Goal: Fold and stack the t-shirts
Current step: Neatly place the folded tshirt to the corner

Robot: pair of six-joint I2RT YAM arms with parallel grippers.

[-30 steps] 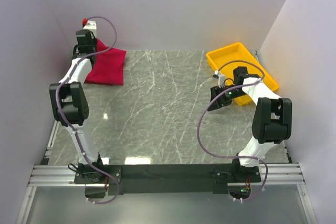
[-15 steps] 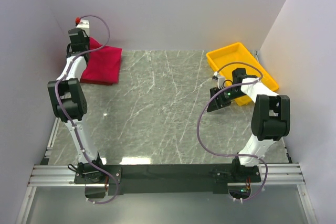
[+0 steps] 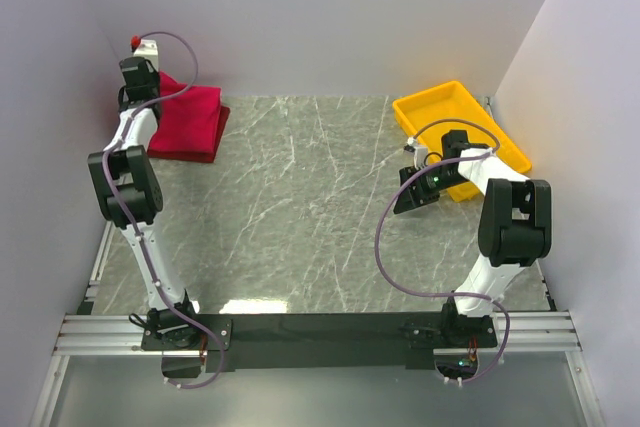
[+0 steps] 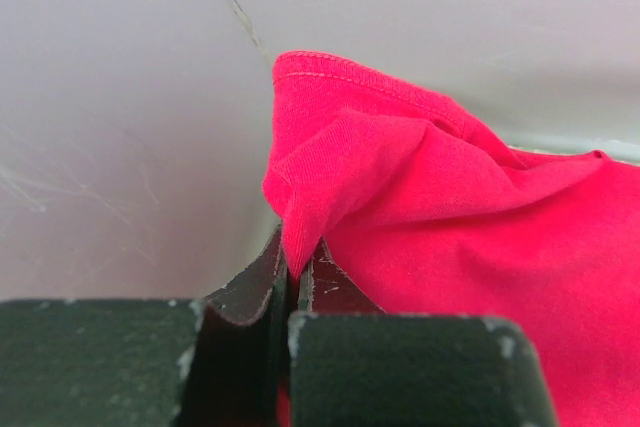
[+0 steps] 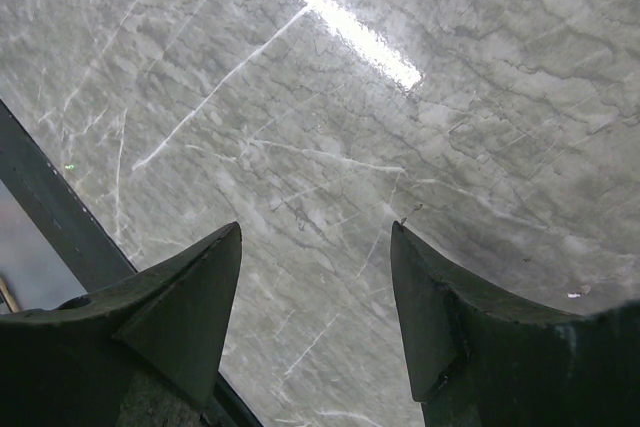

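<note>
A grey-green white-veined marble tabletop (image 3: 300,207) sits between pale plain walls (image 3: 330,17). In the far left corner lies a bright crimson cloth t-shirt (image 3: 195,112) with a darker maroon cloth layer (image 3: 185,155) beneath it. The left gripper (image 4: 293,277) pinches the crimson hem. The right gripper (image 5: 315,287) hangs spread over bare marble, near a yellow plastic tray (image 3: 445,107) at far right.

Crimson t-shirt (image 3: 193,107) rumpled atop maroon t-shirt (image 3: 198,151)

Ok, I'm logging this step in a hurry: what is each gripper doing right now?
Left gripper: shut on a fold of the crimson t-shirt.
Right gripper: open, holding nothing, over the table.
</note>
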